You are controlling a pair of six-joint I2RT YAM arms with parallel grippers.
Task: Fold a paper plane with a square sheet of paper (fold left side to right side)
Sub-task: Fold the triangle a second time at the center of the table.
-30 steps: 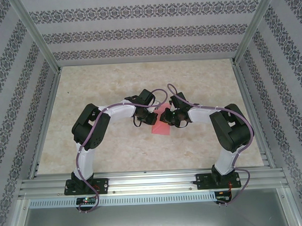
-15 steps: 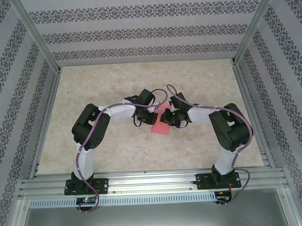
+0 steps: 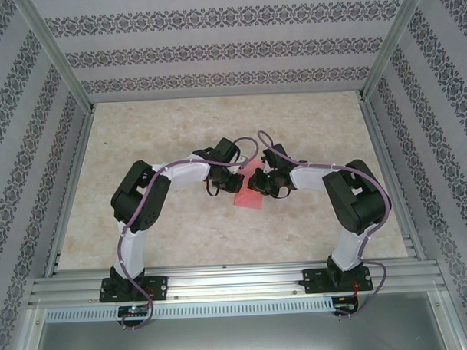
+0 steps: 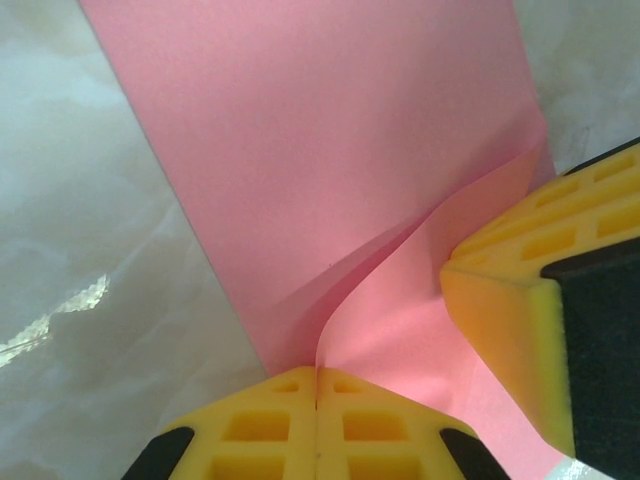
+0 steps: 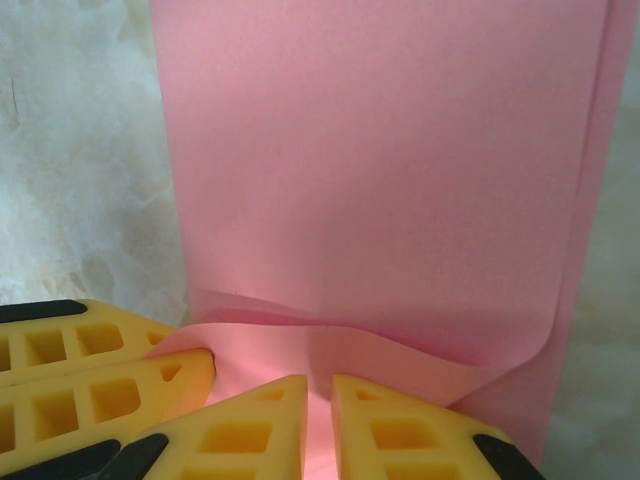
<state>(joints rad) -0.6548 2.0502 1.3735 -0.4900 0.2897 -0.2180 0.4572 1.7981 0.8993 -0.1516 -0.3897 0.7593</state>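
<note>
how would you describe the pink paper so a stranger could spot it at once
At the middle of the pale marbled table, two arms meet tip to tip. The salmon-pink paper lies between them, partly folded, pinched by the left gripper. Nothing else there is pink.

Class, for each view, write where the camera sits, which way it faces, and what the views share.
Top external: above, behind the bases, looking down on the table; both arms, left gripper and right gripper meeting at the pink paper.
Left wrist: on the left arm, looking along its shut fingers at the paper; a right-gripper finger at right.
Right wrist: on the right arm, looking past its fingers at the paper; left-gripper fingers lower left.
Shared: both wrist views see the paper and the other gripper.
</note>
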